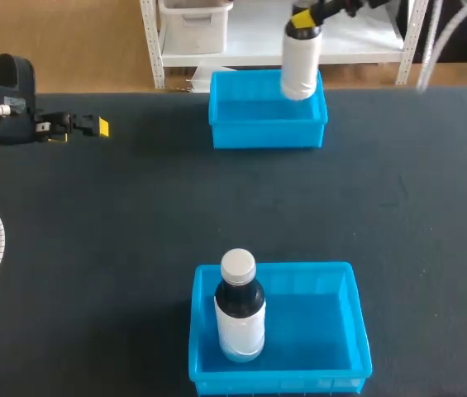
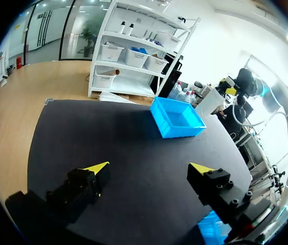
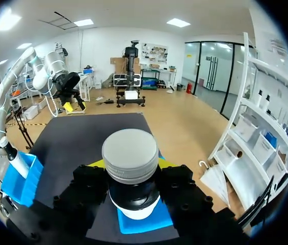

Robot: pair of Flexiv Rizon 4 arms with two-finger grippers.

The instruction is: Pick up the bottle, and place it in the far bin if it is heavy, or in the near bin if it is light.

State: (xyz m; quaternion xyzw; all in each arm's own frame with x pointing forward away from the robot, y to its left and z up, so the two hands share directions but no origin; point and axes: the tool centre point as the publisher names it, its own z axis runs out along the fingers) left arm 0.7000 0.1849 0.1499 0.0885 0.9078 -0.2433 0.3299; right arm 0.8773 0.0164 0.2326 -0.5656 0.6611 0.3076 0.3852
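Note:
A white-labelled bottle (image 1: 301, 62) hangs upright over the right part of the far blue bin (image 1: 250, 132), and my right gripper (image 1: 303, 20) is shut on its neck. In the right wrist view its grey cap (image 3: 130, 154) sits between the yellow-tipped fingers (image 3: 95, 165), with the far bin (image 3: 156, 223) directly beneath. A second dark bottle (image 1: 240, 308) with a white label and grey cap stands upright in the left half of the near bin (image 1: 332, 331). My left gripper (image 1: 92, 126) hovers open at the far left of the table, holding nothing (image 2: 149, 168).
The two blue bins lie in line down the middle of the dark table (image 1: 117, 231). The far bin (image 2: 177, 117) is well ahead of my left gripper, and a corner of the near bin (image 2: 212, 229) shows beside its right finger.

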